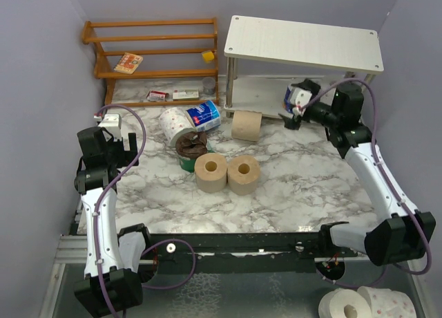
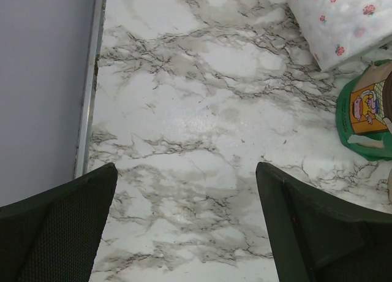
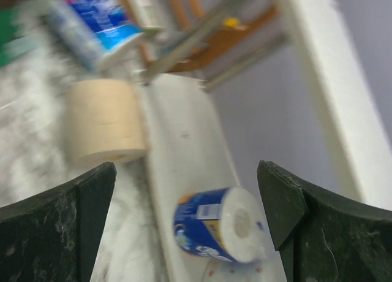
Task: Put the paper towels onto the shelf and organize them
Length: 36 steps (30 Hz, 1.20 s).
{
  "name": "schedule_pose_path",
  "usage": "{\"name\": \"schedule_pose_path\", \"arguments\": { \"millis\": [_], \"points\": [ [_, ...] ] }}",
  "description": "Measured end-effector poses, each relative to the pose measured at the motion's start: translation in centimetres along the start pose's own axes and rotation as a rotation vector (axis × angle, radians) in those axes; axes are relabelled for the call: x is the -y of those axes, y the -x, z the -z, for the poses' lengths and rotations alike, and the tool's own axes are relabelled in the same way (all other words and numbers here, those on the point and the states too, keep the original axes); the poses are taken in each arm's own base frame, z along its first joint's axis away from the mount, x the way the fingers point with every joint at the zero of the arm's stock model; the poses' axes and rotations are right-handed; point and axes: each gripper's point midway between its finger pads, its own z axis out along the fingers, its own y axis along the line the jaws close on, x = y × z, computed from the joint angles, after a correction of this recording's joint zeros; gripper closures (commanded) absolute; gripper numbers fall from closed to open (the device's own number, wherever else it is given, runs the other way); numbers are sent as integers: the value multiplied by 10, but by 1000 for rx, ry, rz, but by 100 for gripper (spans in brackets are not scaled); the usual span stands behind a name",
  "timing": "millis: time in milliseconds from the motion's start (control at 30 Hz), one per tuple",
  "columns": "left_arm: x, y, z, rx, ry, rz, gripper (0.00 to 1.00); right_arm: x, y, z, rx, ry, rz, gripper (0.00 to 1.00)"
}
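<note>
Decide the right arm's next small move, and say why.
Probably back the right gripper out of the shelf: its jaws stand open and clear of the blue roll, which already lies on the lower tier. The tan roll by the shelf looks the nearest next pick.

No legible text anywhere. Print on blue-wrapped roll [image 3: 215, 234] too blurred to read. Cartoon panel on green snack bag [image 2: 366, 110]: lettering unreadable.

Walls [image 1: 41, 55]: plain pale lilac, on three sides.
Table [image 1: 297, 186]: white marble-pattern top, grey veins, evenly lit.
Wooden rack [image 1: 159, 52]: orange-brown, slatted, far left corner, against the back wall.
</note>
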Motion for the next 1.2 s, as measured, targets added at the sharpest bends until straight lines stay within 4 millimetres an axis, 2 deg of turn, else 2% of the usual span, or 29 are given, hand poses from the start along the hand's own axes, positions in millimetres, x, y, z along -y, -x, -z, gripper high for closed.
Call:
{"name": "schedule_pose_path", "arguments": {
  "millis": [33, 100, 167, 233, 300, 367, 500, 667, 767, 833, 900, 1000, 1100, 1200],
  "points": [
    [0, 0, 0, 0, 0, 0, 1, -12, 4, 3, 13, 59, 11, 0],
    [0, 0, 0, 1, 0, -1, 1, -57, 6, 16, 39, 245, 78, 0],
    [0, -1, 0, 0, 0, 0, 1, -94, 1, 26, 41, 372, 63, 0],
    [0, -2, 0, -3, 0, 0, 1, -123, -4, 36, 20, 460, 11, 0],
    [0, -3, -1, -5, -1, 1, 1, -135, -6, 44, 3, 497, -20, 0],
    [1, -4, -1, -7, -1, 1, 1, -141, -1, 54, -3, 511, -50, 0],
    [1, -4, -1, -8, -1, 1, 1, -142, 30, 77, 22, 484, -167, 0],
    [1, -5, -3, -15, -2, 2, 1, -129, 46, 82, -11, 401, -369, 0],
    [1, -6, -3, -18, -3, 2, 1, -129, 49, 83, -20, 403, -429, 0],
    [1, -6, -4, -21, -3, 3, 1, -140, 53, 88, -18, 477, -444, 5],
    [1, -7, -5, -24, -4, 3, 1, -147, 56, 92, -26, 547, -453, 15],
    [1, -8, -7, -33, -5, 4, 1, -157, 50, 90, -73, 646, -487, 15],
    [1, -10, -9, -43, -6, 5, 1, -177, 32, 90, -168, 708, -508, 15],
    [1, -11, -10, -48, -7, 5, 1, -207, 38, 92, -221, 776, -445, 16]
  ]
}}
